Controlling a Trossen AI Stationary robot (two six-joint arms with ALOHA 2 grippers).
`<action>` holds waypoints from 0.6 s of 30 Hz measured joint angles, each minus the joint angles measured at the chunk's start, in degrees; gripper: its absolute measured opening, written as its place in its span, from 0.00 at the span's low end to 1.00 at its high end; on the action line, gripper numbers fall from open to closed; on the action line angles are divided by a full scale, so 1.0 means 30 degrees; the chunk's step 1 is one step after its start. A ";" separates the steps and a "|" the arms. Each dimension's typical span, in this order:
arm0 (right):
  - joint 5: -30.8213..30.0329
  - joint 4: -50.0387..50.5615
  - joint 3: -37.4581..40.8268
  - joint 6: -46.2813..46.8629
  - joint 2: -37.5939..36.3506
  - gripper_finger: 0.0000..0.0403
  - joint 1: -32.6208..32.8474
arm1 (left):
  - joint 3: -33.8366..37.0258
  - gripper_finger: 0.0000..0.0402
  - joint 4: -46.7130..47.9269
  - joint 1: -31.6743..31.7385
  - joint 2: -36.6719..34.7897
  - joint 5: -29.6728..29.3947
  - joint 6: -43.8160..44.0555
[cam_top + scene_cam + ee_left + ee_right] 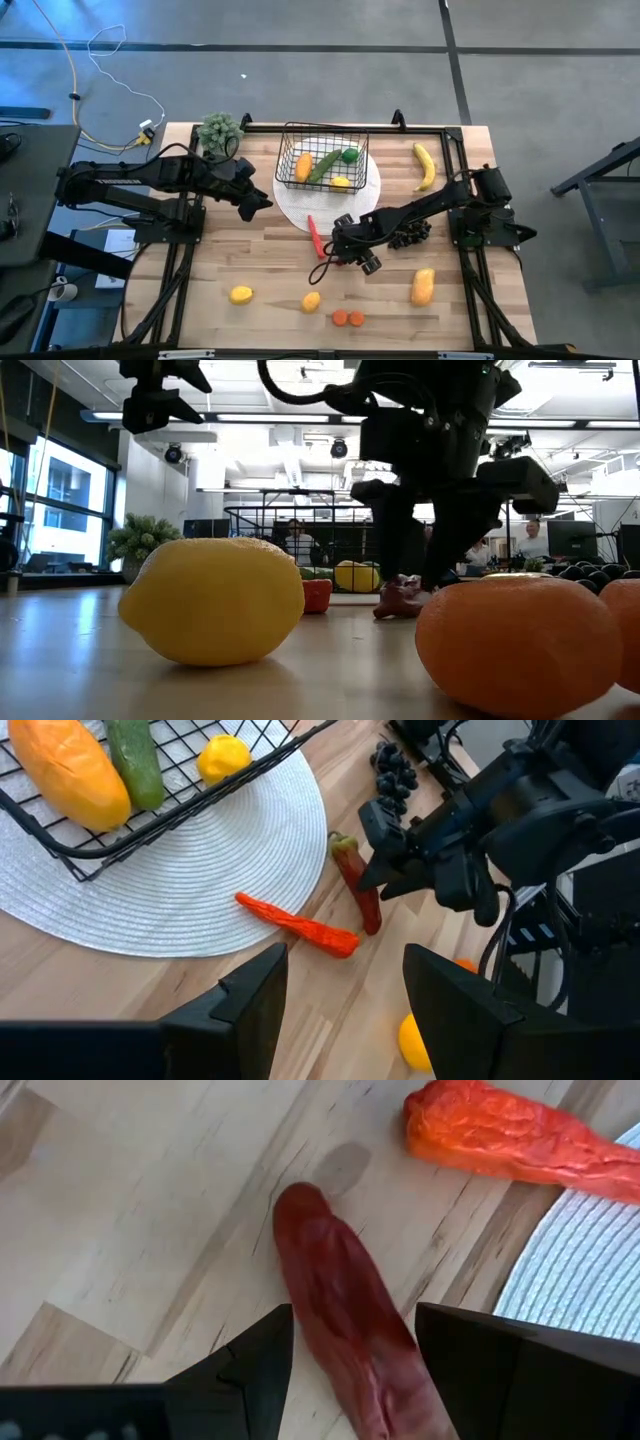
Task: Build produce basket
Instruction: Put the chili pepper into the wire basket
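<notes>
Standing over the wooden table [260,270], I take in the big pieces first: the round white woven mat [300,205] sits at about twelve o'clock from the table's middle, and the black wire basket [292,150] rests on it, already holding an orange mango [303,165], a green cucumber [325,165], a lemon [341,182] and a small green piece I cannot name. Loose produce lies around: a banana [425,165] at two o'clock, a second mango [423,286] at four o'clock, dark grapes [412,235] under the right arm, two lemons [241,295] and two small oranges along the six o'clock edge.

Both arms reach toward the middle. The left gripper [255,205] hovers off the mat's nine o'clock edge, its fingers partly open with nothing between them. The right gripper [350,1370] is the nearer one by far: it hangs directly over the dark red chilli [345,1310], fingers parted to either side and not yet closed on it. That chilli lies just off the mat's six o'clock rim, its long axis running roughly twelve to six o'clock, passing between the fingers. An orange-red chilli [300,925] lies just beside it, angled, one end on the mat. A straight descent and squeeze across the narrow width looks like the next need.
</notes>
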State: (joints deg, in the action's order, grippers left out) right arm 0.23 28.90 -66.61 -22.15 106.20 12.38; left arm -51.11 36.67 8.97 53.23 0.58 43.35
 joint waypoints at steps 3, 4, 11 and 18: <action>0.0000 0.0301 -0.0007 -0.0146 0.0307 0.48 0.0000 | 0.0000 0.47 0.0003 0.0000 0.0000 0.0000 0.0000; 0.0003 0.0363 -0.0007 -0.0146 0.0426 0.48 0.0000 | 0.0000 0.47 0.0018 0.0000 0.0000 0.0000 0.0000; 0.0027 0.0745 -0.0007 -0.0139 0.0865 0.46 0.0000 | 0.0004 0.47 0.0064 0.0000 0.0000 0.0000 -0.0130; 0.0690 0.0953 -0.0014 0.1909 0.0872 0.17 -0.0036 | 0.0007 0.47 0.0153 0.0000 0.0000 0.0000 -0.0202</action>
State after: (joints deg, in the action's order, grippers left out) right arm 2.30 31.76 -66.65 -16.43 108.81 12.27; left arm -51.09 37.12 8.97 53.23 0.58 42.75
